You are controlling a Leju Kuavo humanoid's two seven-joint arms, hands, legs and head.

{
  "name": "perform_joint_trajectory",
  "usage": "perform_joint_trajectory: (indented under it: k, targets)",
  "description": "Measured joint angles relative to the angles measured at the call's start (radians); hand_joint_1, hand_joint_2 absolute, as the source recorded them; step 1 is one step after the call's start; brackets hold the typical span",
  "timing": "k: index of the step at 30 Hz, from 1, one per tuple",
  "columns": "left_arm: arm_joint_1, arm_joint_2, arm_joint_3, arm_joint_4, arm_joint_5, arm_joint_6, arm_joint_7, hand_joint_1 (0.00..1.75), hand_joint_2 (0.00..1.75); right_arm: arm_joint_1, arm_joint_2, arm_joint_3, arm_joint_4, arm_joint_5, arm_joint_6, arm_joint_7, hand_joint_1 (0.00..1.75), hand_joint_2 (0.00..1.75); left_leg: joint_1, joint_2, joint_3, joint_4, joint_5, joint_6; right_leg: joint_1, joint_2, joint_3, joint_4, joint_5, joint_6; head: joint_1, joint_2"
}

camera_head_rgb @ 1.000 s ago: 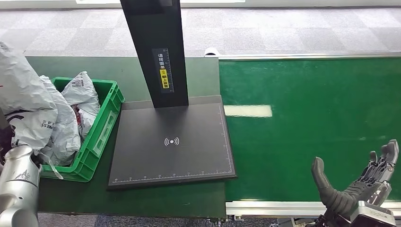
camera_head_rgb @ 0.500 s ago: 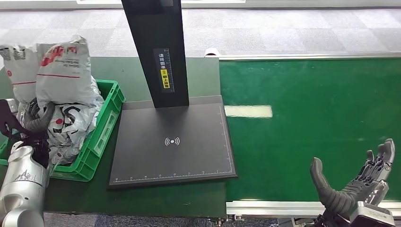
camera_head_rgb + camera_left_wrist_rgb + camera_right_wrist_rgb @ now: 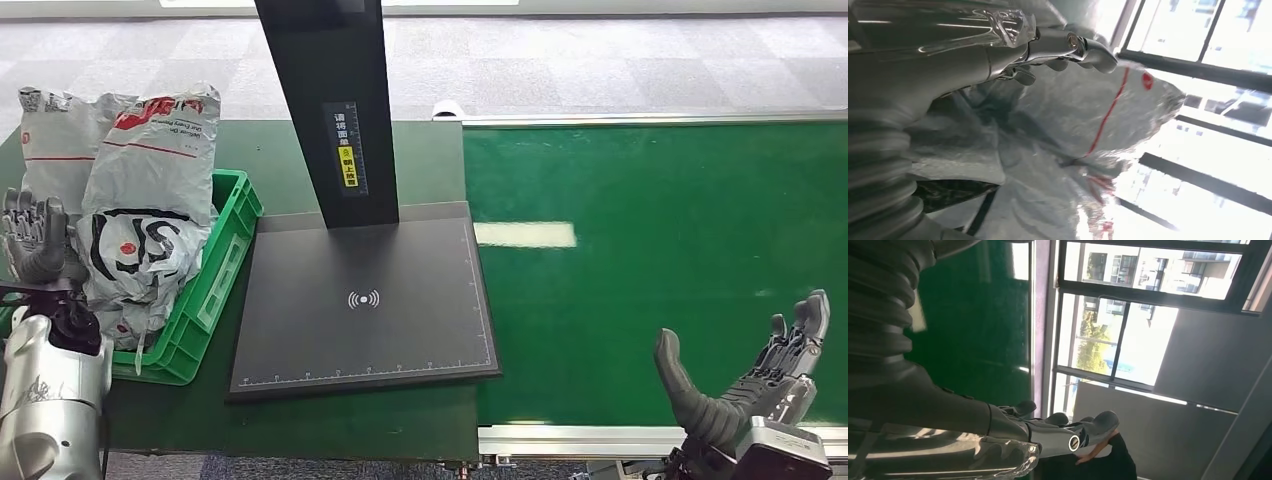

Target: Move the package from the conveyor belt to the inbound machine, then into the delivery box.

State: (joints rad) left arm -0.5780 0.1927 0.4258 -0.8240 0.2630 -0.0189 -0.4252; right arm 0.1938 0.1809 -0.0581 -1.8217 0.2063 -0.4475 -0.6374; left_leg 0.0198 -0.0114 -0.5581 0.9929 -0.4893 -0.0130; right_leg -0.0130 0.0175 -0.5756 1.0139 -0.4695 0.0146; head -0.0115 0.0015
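The package (image 3: pixel 150 200) stands upright in the green box (image 3: pixel 225 270) at nine o'clock, delivered; the left hand (image 3: pixel 35 240) beside it is spread, holding nothing. The right hand (image 3: pixel 760 375) waits wide open over the belt (image 3: pixel 650 250) for another.

Just beside the left hand (image 3: pixel 38 248), the green delivery box (image 3: pixel 228 250) is heaped with grey packages (image 3: pixel 150 210) (piled above its rim). Ahead of the right hand (image 3: pixel 752 385), bare conveyor belt (image 3: pixel 650 220) is offered; the scanner post (image 3: pixel 335 110) stands between.

A crumpled grey package (image 3: pixel 150 215) with red and black print is seen upright in the green box (image 3: pixel 225 265), beside the black machine (image 3: pixel 365 300).
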Motion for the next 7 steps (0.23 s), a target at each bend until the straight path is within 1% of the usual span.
perform_joint_trajectory:
  k: [3, 6, 7]
  targets:
    - [0.035, -0.009, -0.025, -0.109, 0.034, 0.076, -0.011, 0.00, 1.75, -0.004, 0.000, 0.000, 0.007, 0.002, -0.006, 0.001, 0.00, 1.75, 0.000, 0.000, 0.000, 0.000, 0.000, 0.000, 0.000, 0.000, 0.000, 0.000, 0.000, 0.000, 0.000, 0.000]
    - [0.079, -0.020, -0.051, -0.231, 0.055, 0.160, -0.044, 0.00, 1.75, -0.005, 0.000, 0.000, 0.009, 0.003, -0.011, 0.005, 0.00, 1.75, 0.000, 0.000, 0.000, 0.000, 0.000, 0.000, 0.000, 0.000, 0.000, 0.000, 0.000, 0.000, 0.000, 0.000]
    - [0.086, -0.022, -0.055, -0.253, 0.058, 0.176, -0.051, 0.00, 1.75, -0.005, 0.000, 0.000, 0.010, 0.003, -0.012, 0.006, 0.00, 1.75, 0.000, 0.000, -0.001, 0.000, 0.000, 0.000, 0.000, 0.000, -0.001, 0.000, 0.000, 0.000, 0.000, 0.000]
